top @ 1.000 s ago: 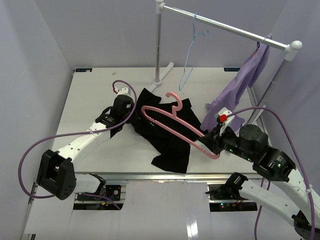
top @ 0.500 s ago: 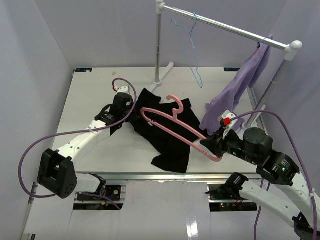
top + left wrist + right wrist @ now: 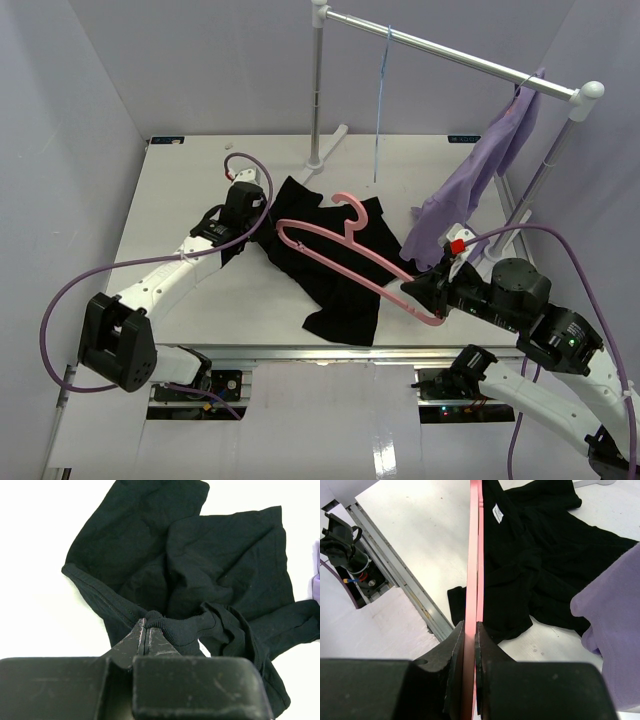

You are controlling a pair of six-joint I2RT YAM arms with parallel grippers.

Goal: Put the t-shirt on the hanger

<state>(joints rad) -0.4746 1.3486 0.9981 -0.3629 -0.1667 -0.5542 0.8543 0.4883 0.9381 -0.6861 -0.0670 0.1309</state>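
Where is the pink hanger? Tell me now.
Top view, right of centre: the pink hanger slants over the black t-shirt, its near end clamped in the jaws of the right gripper.

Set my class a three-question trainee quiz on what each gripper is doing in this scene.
1. True or false: the right gripper is shut on the pink hanger.
2. The left gripper grips: A) the black t-shirt B) the pink hanger C) nothing.
3. Fill in: the lavender garment hangs from the ____.
Key: 1 true; 2 A; 3 metal rail.
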